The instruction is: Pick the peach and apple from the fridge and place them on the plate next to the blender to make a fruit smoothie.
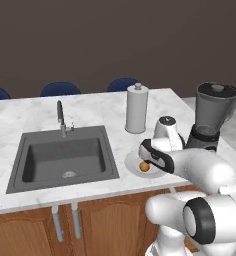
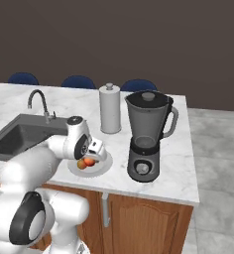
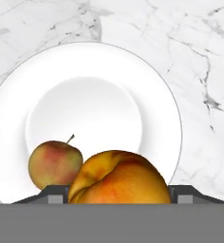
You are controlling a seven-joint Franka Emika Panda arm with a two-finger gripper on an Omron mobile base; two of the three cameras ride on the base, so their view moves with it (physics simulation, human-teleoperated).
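A white plate (image 3: 156, 95) lies on the marble counter just left of the blender (image 2: 147, 136). The apple (image 3: 55, 164), small and reddish with a short stem, rests in the plate's well. The peach (image 3: 118, 178), yellow-orange with a red blush, sits between the two dark fingertips (image 3: 54, 193) of my gripper (image 3: 118, 195), which is shut on it, low over the plate. From the left base view the apple (image 1: 144, 166) shows under the gripper (image 1: 147, 161) on the plate (image 1: 132, 167). Whether the peach touches the plate I cannot tell. The fridge is out of view.
A white paper-towel roll (image 2: 109, 109) stands behind the plate (image 2: 101, 171). The grey sink (image 1: 65, 160) with its faucet (image 1: 61, 119) lies to the left. Blue chair backs (image 1: 60, 89) line the counter's far edge. The counter ends just right of the blender.
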